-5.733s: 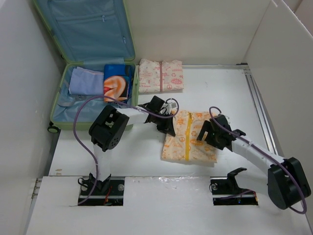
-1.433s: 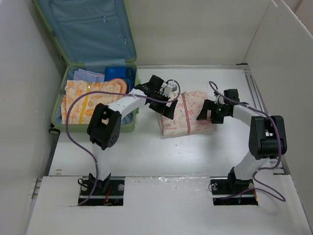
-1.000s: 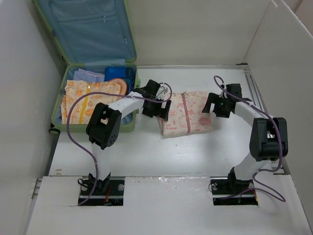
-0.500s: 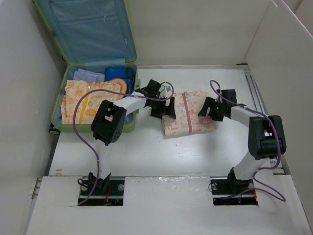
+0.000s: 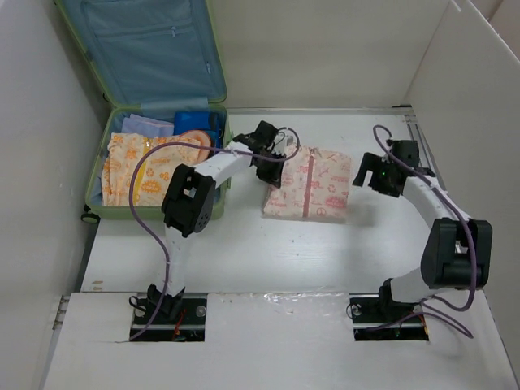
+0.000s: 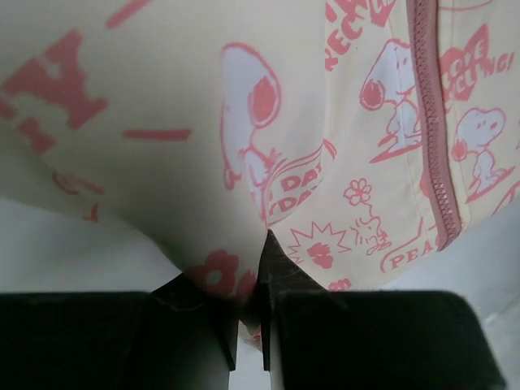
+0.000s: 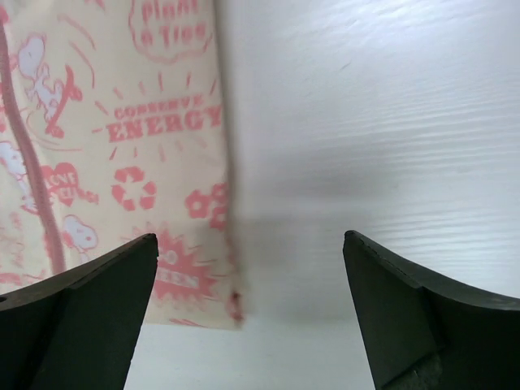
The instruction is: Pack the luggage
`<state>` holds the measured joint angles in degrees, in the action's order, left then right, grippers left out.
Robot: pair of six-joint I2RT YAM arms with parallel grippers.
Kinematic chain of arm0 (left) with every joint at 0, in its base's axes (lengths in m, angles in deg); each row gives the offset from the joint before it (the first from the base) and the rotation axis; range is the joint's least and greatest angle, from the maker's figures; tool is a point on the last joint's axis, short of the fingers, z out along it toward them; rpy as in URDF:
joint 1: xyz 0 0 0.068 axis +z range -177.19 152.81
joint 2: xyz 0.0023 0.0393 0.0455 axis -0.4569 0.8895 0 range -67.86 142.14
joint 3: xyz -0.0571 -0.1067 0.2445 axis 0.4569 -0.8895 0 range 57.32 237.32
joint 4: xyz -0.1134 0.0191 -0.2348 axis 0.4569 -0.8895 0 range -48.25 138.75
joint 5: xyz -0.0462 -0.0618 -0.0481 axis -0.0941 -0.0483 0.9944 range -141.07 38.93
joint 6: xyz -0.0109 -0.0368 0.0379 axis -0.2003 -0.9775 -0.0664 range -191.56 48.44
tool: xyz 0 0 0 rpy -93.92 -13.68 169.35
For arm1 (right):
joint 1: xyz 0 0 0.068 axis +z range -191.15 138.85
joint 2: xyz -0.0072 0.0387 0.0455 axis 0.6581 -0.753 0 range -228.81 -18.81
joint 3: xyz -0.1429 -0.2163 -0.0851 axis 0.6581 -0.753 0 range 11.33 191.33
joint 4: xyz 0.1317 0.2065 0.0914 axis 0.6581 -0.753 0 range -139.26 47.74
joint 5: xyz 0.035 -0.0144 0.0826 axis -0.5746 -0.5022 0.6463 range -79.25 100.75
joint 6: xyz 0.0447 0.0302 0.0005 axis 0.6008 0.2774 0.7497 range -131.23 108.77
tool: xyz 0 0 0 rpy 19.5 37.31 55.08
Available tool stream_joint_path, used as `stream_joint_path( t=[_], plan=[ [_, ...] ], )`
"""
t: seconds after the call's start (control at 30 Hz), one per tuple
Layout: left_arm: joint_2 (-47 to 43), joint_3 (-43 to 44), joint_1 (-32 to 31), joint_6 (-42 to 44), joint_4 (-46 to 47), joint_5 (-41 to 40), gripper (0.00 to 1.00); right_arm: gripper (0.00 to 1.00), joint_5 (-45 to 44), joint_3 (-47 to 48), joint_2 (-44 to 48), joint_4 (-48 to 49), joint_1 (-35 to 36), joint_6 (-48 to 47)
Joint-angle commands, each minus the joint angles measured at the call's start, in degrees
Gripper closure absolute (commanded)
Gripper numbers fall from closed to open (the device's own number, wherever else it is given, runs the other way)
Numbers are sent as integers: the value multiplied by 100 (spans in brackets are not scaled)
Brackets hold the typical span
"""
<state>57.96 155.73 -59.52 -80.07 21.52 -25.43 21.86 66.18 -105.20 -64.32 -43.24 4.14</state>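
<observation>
The luggage (image 5: 146, 57) lies open at the far left, its blue-lined lid leaning on the back wall. Its base holds an orange-print pouch (image 5: 134, 166), a pale purple cloth (image 5: 146, 126) and a blue item (image 5: 195, 122). A cream pouch with pink Snoopy print and a pink zip (image 5: 309, 185) lies on the table right of the suitcase. My left gripper (image 5: 272, 158) is shut on that pouch's left edge; the left wrist view shows the fabric (image 6: 325, 122) pinched in the gripper (image 6: 248, 284). My right gripper (image 5: 375, 175) is open and empty just right of the pouch (image 7: 122, 146).
White walls enclose the table on the left, back and right. A metal rail (image 5: 426, 162) runs along the right side. The left arm's purple cable (image 5: 138, 195) loops over the suitcase's front corner.
The pink-print pouch has turned and shifted slightly on the table. My right gripper has risen and moved a little to the right. Earlier, the orange-print pouch went into the suitcase.
</observation>
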Motion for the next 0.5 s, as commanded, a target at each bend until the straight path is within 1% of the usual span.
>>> stream_joint_path(
  t=[0.0, 0.03, 0.07, 0.1, 0.13, 0.27, 0.33, 0.4, 0.47],
  plan=[
    [-497, 1090, 78, 1445, -976, -1717, 100, 0, -855, 684, 456, -658, -178, -675],
    [-497, 1562, 78, 1640, -1404, -1947, 100, 0, -926, 798, 517, -720, -178, -755],
    [-445, 1793, 9, 1816, -1635, -2263, 100, 0, -927, 999, 518, -773, -178, -886],
    [-444, 1987, -44, 2001, -1846, -2910, 100, 0, -996, 1088, 518, -834, -178, -887],
    [-444, 2267, -97, 2299, -2213, -3230, 100, 0, -997, 1150, 518, -835, -230, -966],
    [-672, 2683, -97, 2827, -2883, -4242, 100, 0, -831, 1326, 412, -694, -231, -1019],
    [-997, 2736, 34, 3021, -3008, -4794, 100, 0, -734, 1327, 281, -501, -231, -1019],
    [-1295, 2666, 201, 3171, -3332, -4946, 100, 0, -619, 1327, 220, -396, -231, -966],
    [-1445, 2753, 534, 3172, -3674, -4895, 100, 0, -462, 1327, 149, -316, -231, -914]
  ],
)
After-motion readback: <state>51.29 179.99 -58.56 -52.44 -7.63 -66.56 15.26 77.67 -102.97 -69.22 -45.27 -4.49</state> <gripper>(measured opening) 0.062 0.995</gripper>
